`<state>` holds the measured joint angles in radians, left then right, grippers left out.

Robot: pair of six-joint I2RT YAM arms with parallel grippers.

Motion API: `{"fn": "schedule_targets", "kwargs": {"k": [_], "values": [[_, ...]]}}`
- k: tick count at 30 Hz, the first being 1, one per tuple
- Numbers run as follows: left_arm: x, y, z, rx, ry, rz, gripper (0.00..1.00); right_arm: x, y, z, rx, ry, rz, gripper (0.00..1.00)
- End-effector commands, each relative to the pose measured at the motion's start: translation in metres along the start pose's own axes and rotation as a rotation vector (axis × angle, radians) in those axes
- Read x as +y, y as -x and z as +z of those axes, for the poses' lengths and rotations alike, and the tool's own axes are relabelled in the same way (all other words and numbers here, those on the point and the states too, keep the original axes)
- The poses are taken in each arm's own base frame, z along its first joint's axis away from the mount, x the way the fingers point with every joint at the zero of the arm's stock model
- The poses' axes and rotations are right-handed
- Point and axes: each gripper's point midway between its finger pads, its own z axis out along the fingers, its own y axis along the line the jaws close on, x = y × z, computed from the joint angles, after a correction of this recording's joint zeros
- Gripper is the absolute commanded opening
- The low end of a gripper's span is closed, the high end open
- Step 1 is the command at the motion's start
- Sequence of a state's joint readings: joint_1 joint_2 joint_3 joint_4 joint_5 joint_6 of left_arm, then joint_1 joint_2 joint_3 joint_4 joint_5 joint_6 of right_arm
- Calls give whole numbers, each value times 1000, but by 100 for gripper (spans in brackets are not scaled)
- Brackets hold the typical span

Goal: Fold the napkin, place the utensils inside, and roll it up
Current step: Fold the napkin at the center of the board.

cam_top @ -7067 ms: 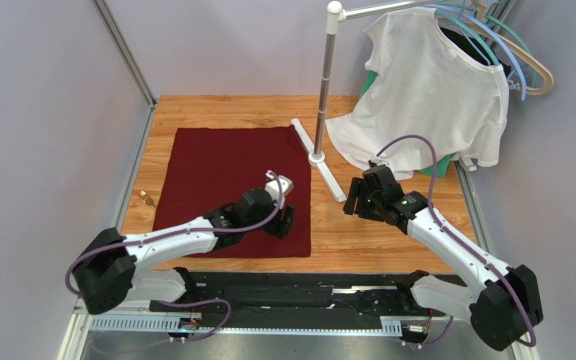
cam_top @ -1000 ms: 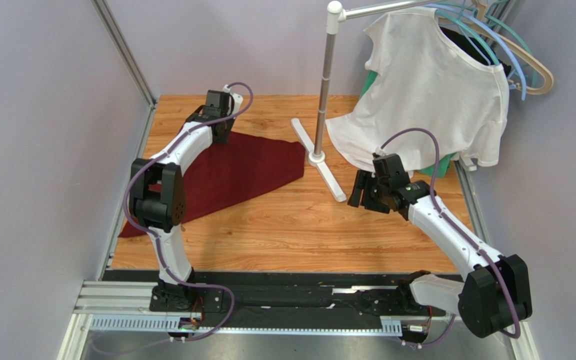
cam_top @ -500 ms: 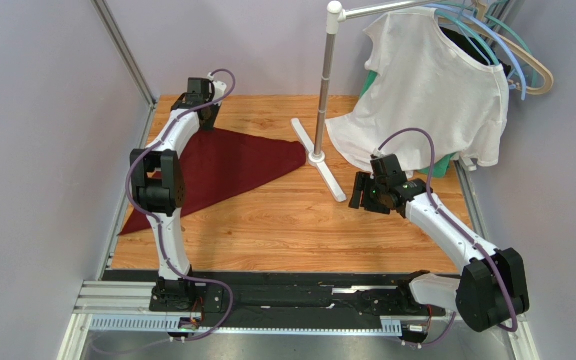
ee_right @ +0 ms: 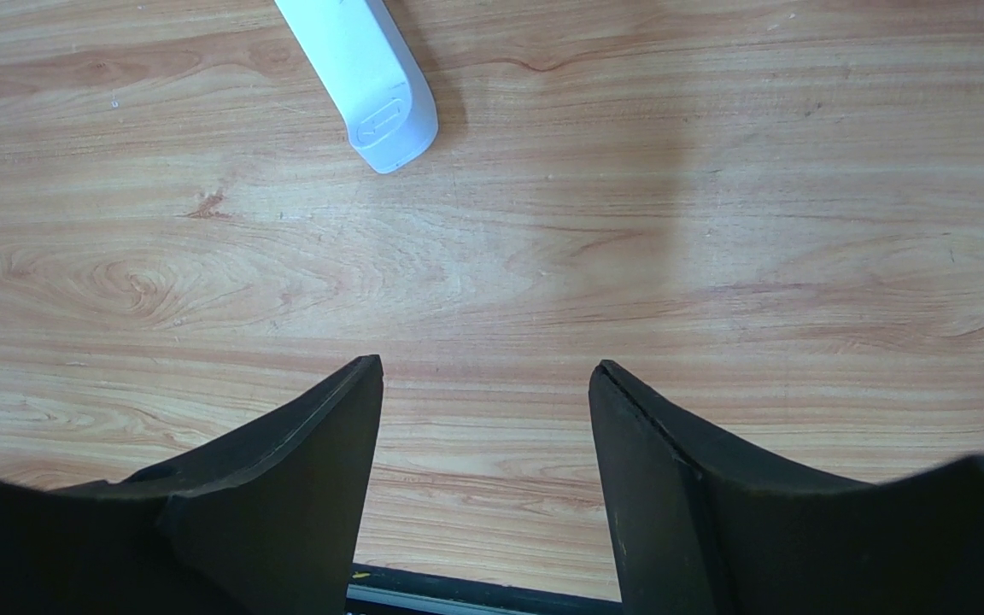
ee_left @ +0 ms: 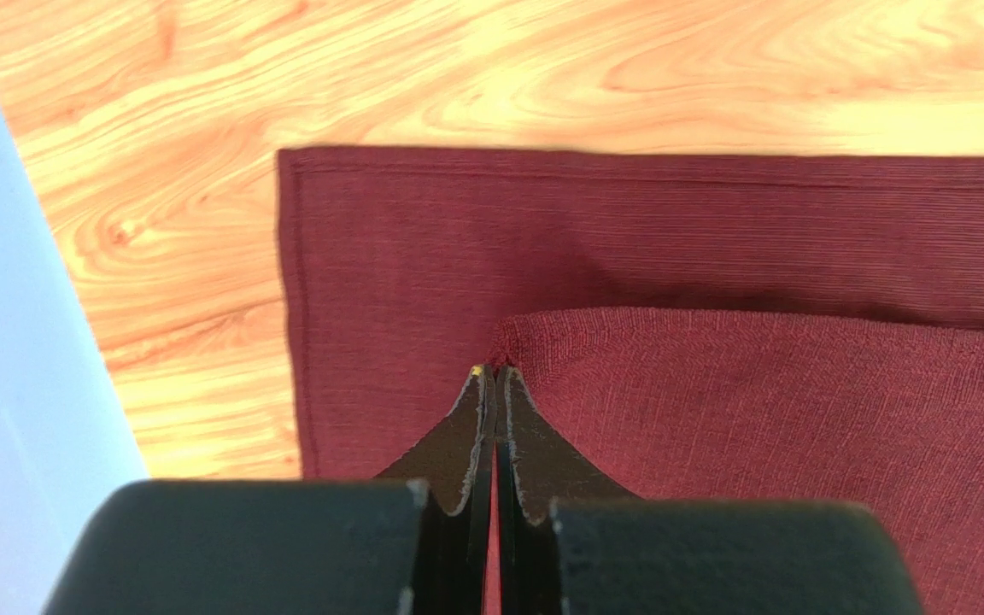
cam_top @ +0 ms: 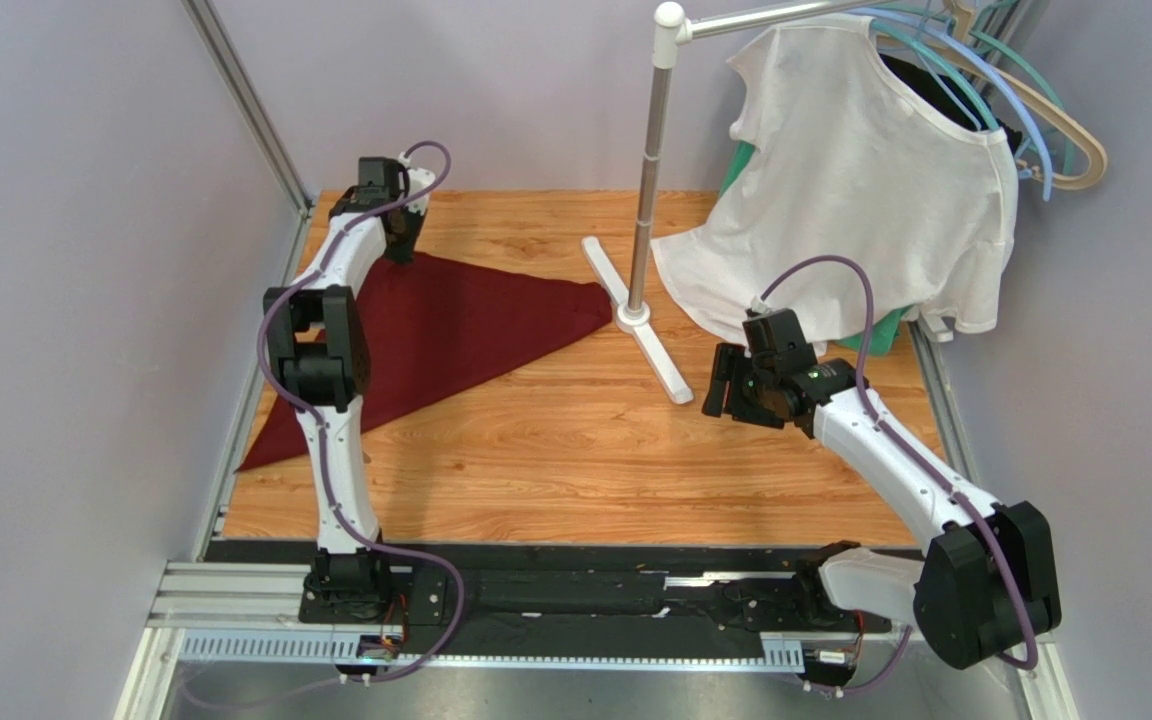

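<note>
On the wood-grain worktop (cam_top: 582, 450), a white T-shirt (cam_top: 868, 180) is hung from a rack at the far right. The napkin (cam_top: 455, 323), a plain dark maroon woven cloth, lies at the far left and is folded on the diagonal into a rough triangle. The left arm (cam_top: 330, 300) is stretched far forward along the left edge, with the elbow raised over the cloth and the wrist turned down near the far-left corner. The right arm (cam_top: 898, 465) is bent over bare wood. The left end effector (ee_left: 495, 374) is closed on the lifted corner of the napkin, just short of the hemmed corner of the lower layer. The right end effector (ee_right: 484, 374) is held open and empty near the rack's smooth white foot (ee_right: 375, 90). Seven seconds earlier the napkin was spread flat as a square. Over the last half second the pinched corner has been carried slightly farther left, while the right arm has hardly shifted.
</note>
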<state>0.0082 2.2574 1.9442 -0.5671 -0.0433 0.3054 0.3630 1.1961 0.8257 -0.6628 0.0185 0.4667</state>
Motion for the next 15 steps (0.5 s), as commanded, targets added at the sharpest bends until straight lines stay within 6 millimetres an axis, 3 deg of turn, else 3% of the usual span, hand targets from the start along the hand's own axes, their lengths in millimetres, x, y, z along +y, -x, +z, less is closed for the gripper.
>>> {"fn": "schedule_targets", "kwargs": {"k": [1,8,15], "values": [[28,22,-14,-80,23,-27,0,3,13,-2,-34,-3,9,64],[51,25,-13,-90,51,-38,0,4,13,0,-31,-3,15,64],[53,34,-1,-111,22,-40,0,4,12,2,-19,-4,18,64]]}}
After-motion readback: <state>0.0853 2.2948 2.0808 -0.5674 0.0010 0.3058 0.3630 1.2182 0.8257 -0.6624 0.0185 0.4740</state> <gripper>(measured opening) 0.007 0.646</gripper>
